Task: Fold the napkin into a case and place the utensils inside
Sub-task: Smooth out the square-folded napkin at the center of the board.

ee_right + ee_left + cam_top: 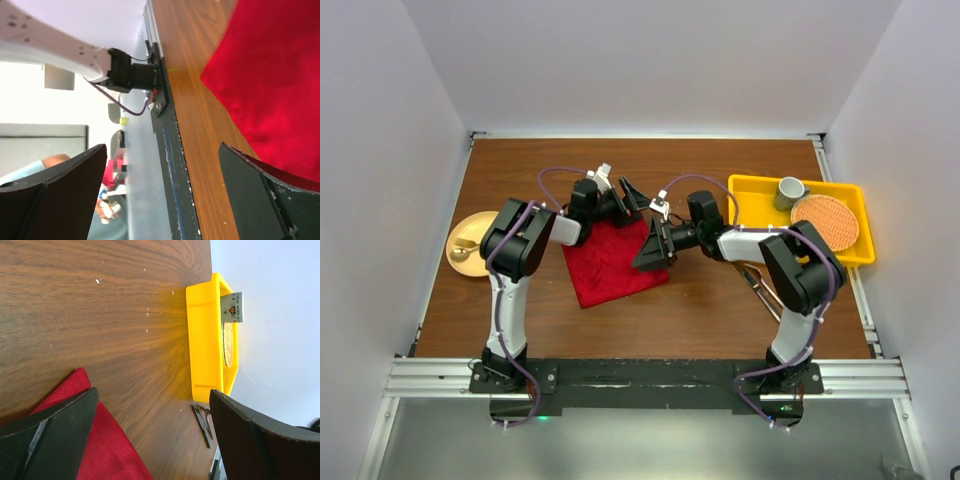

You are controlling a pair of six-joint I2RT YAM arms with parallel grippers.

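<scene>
The deep-red napkin [610, 265] lies flat mid-table. Left gripper [630, 198] hangs over its far side and right gripper over its right side, jaws wide apart and empty. The utensils [765, 295] lie toward the right edge, near the yellow tray's [752, 203] near corner.

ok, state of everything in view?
deep-red fabric napkin: spread flat on brown wooden table, not folded into a case
yellow plastic tray: holds the mug and the mat
grey mug: upright in tray
round orange woven mat: flat in tray
slim silver metal utensils: on table beside tray, outside napkin
left tool: open, empty
right tool: open, empty
</scene>
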